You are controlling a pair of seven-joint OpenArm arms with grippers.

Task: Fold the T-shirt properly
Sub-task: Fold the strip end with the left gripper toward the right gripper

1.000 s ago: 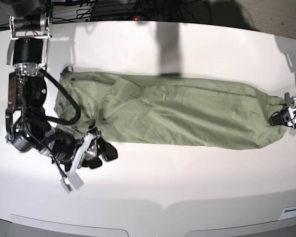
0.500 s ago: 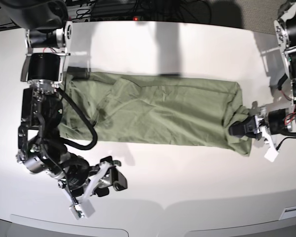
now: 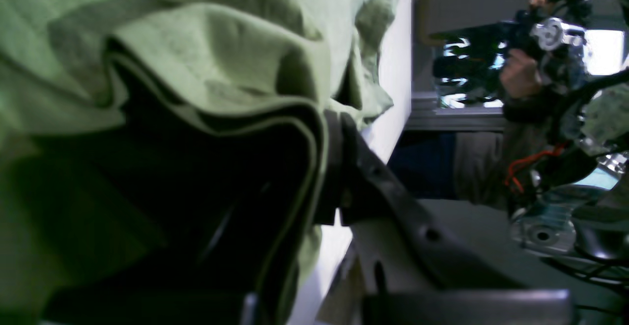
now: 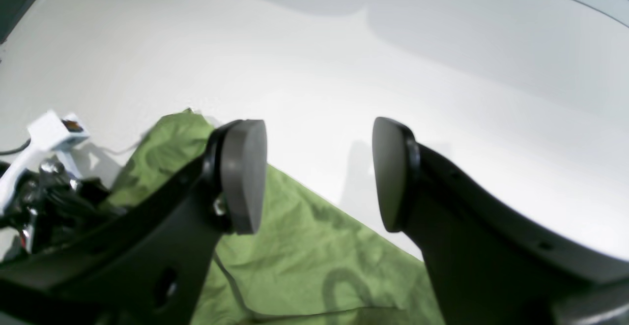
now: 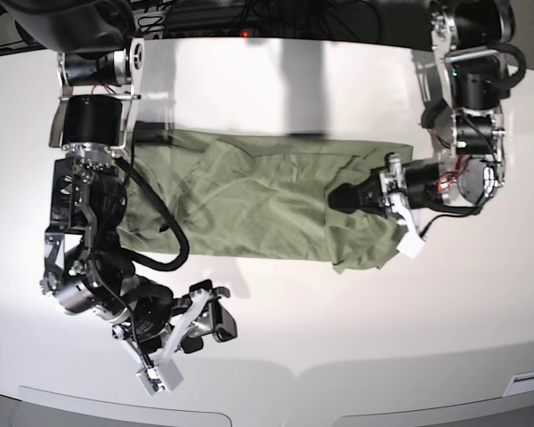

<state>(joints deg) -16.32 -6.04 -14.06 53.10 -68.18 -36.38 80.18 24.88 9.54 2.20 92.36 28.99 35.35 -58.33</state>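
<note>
No legible text anywhere.

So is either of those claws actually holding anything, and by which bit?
The left gripper is shut on the T-shirt, pinching its bunched end edge. The right gripper is open, holding nothing.

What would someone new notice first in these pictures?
The green T-shirt stretched across the middle of the white table. Then the left gripper, shut on the shirt's end and holding it doubled over the rest. The right gripper hangs open over bare table near the front, holding nothing.
</note>
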